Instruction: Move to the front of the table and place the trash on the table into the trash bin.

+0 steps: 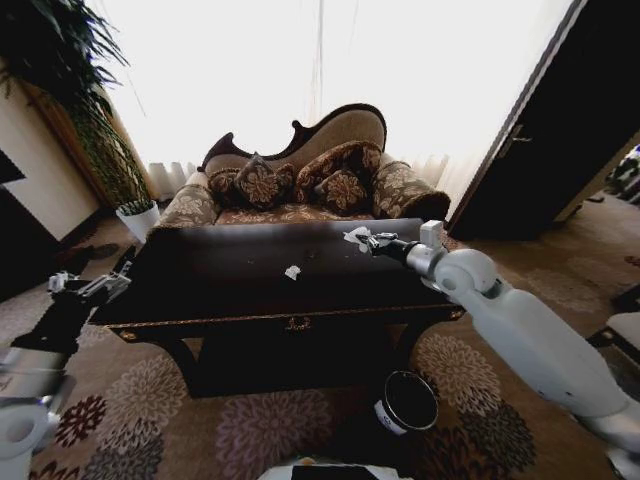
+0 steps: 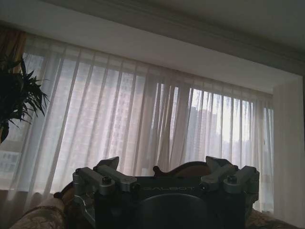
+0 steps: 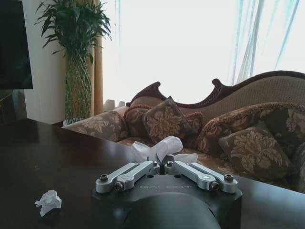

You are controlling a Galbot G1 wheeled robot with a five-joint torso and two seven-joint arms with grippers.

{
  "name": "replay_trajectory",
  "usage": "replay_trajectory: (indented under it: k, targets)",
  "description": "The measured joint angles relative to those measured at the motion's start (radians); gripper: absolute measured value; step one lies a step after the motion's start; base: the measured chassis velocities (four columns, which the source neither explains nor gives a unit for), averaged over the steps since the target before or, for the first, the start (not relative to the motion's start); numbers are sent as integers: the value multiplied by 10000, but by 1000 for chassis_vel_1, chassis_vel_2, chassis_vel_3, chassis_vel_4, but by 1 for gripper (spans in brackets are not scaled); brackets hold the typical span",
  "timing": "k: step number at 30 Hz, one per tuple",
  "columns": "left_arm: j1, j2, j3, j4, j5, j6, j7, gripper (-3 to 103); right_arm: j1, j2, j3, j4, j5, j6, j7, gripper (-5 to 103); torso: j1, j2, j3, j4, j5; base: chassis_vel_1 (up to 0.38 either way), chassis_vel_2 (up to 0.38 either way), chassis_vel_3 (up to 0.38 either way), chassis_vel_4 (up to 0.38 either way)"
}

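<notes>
Trash [image 1: 357, 236] at the table's [image 1: 200, 290] one-o'clock edge is pinched by the closed right gripper [image 1: 371, 241]; thin paper could tear or slip during lifting.

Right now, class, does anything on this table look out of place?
Yes: a crumpled paper wad lies loose mid-table, and the right gripper is shut on a second wad near the far edge.
</notes>
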Motion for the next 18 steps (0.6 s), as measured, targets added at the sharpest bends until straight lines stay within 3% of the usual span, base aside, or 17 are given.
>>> replay_trajectory:
  k: [1,3,5,8,11,14,15,18]
  targets:
    - [0,0,0,0,0,0,0,100,0,0,0,0,0,0,0,0,0,0,0,0,0,0,0,0,0]
    - [-25,23,45,-22,3,0,1,100,-1287,56,1280,581,12,308,-36,0,0,0,0,-1,0,0,0,0,0]
    - [-33,24,52,-41,3,0,0,100,-1703,117,1714,754,11,444,-73,0,-1,0,0,-2,2,0,0,0,0]
    - [-36,51,68,-64,-20,0,5,100,-3526,564,3361,1299,-257,1341,-499,0,0,0,0,2,0,0,0,0,0]
    - [-49,100,54,-62,-71,-1,4,100,-4502,880,4061,1492,-490,1796,-706,0,0,0,1,-1,1,0,0,0,0]
    - [-115,186,21,-54,-220,-2,-14,100,-6424,1662,5241,1894,-683,3149,-999,0,-1,1,0,-3,0,0,0,0,0]
    - [-115,186,21,-54,-220,-2,-14,100,-6424,1662,5241,1894,-683,3149,-999,0,-1,1,0,-3,0,0,0,0,0]
    - [-141,201,25,-45,-254,-1,-21,100,-7387,2146,5897,2019,-681,4314,-1446,0,-2,0,0,-1,0,0,0,0,0]
